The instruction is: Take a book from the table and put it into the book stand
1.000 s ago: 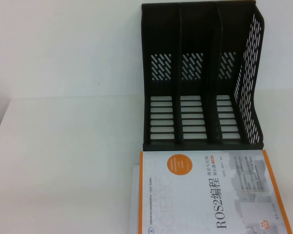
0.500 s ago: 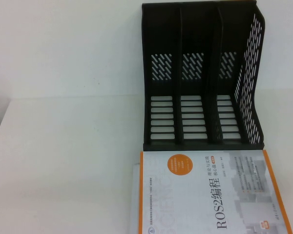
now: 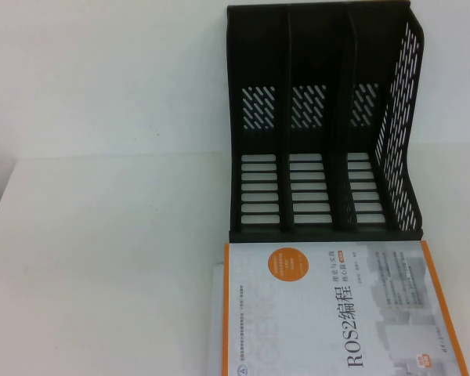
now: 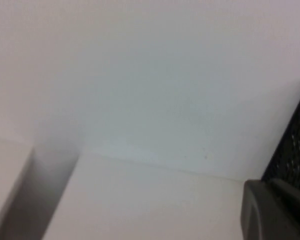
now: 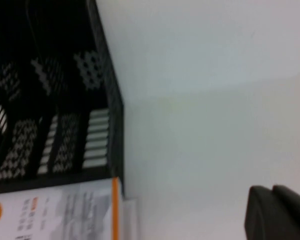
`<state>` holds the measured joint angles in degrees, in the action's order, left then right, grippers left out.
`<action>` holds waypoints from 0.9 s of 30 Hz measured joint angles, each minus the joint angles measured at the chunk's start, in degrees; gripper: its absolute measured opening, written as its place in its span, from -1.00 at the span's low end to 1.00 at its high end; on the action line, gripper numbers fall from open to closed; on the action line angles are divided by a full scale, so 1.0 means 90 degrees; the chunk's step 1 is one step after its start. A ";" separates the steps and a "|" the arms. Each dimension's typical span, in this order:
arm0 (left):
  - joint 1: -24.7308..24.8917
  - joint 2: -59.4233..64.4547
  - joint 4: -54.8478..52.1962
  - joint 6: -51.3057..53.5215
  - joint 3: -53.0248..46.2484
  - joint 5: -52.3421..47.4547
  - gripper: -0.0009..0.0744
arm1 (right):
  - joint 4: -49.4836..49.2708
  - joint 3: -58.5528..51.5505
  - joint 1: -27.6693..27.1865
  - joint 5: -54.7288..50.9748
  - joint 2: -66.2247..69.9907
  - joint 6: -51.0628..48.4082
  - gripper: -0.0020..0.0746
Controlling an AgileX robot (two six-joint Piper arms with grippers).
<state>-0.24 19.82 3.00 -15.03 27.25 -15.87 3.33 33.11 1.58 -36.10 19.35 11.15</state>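
A black book stand (image 3: 321,125) with three slots stands at the back right of the white table (image 3: 102,274), all slots empty. In front of it lies a white book (image 3: 337,313) with an orange circle, an orange edge and "ROS2" on the cover. It rests on a second white book (image 3: 217,329) that sticks out to the left. Neither gripper shows in the high view. My left gripper (image 4: 264,184) is shut and empty, well away from the stand. My right gripper (image 5: 270,189) is shut and empty, to the right of the stand (image 5: 50,75) and the top book (image 5: 65,210).
A white wall rises behind the table. The table's left edge (image 3: 0,204) runs diagonally at the far left. The books reach the near edge of the high view.
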 joint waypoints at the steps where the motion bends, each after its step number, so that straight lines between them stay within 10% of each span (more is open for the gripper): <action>1: 0.0000 0.0201 0.0259 -0.0009 0.0000 0.0030 -0.99 | -0.0168 0.0058 0.0000 -0.0015 0.0232 0.0000 -0.95; 7: 0.0000 0.1465 0.1858 0.0419 -0.0031 -0.0415 -0.99 | -0.1135 -0.0038 0.0000 0.0250 0.1323 -0.0004 -0.95; 16: 0.0000 0.3969 0.5465 0.4333 0.0615 -0.2461 -0.99 | -0.2582 -0.0040 0.0000 0.0005 0.3574 -0.1644 -0.95; 27: 0.0100 0.6264 0.8439 0.6900 0.0899 -0.2266 -0.99 | -0.4217 0.0066 0.0253 0.0703 0.6063 -0.3131 -0.95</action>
<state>0.66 76.19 78.95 47.06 35.34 -36.26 -34.62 33.71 3.85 -29.77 73.92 -17.03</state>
